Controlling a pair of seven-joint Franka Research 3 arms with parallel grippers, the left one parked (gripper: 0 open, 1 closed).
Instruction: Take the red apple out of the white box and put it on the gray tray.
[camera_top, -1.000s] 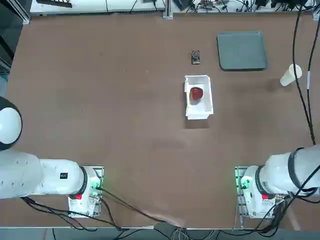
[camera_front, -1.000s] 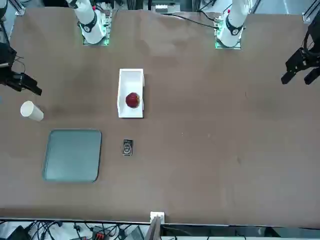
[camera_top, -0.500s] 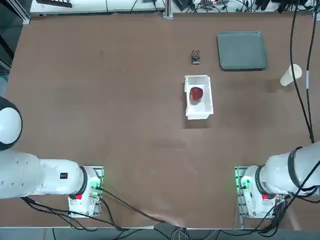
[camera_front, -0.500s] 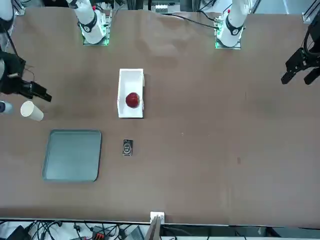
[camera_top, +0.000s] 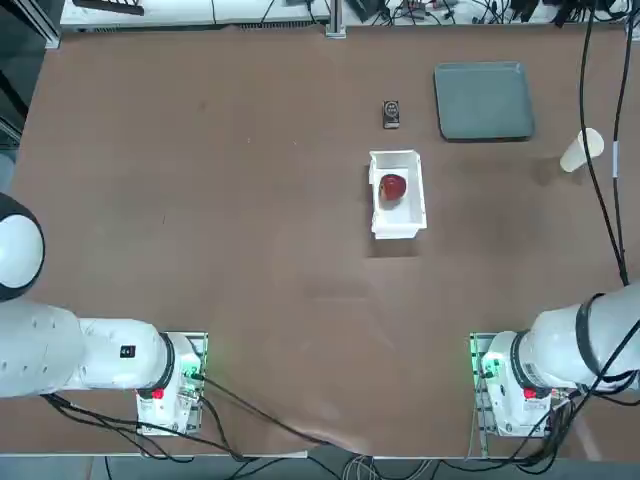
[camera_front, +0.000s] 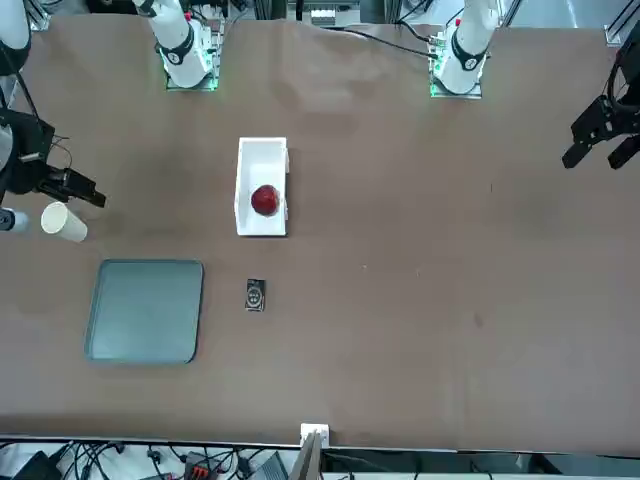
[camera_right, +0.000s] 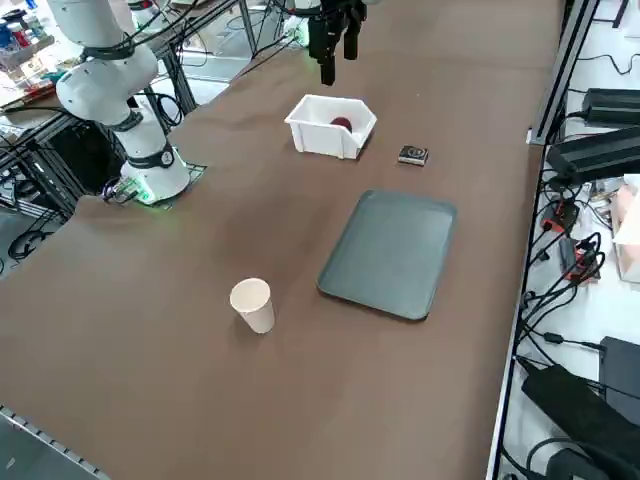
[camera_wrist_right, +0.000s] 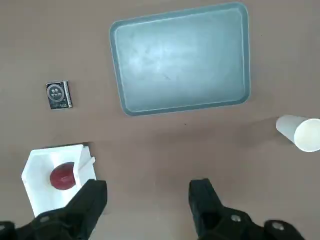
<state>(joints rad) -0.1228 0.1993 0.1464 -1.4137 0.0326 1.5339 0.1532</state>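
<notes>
The tray looks like smooth, faintly glossy plastic.

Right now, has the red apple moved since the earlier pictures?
No. The red apple sits in the same spot inside the white box; the right hand hovers above the table, fingers open.

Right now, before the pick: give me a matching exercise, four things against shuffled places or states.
1. red apple
2. gray tray
3. paper cup
4. right gripper

A. in the air, toward the robot's right side, jaws apart
B. inside the white box
C. white, on the table, farther to the robot's right than the tray
D. flat on the table, rounded corners

Pairs: 1-B, 2-D, 3-C, 4-A
</notes>
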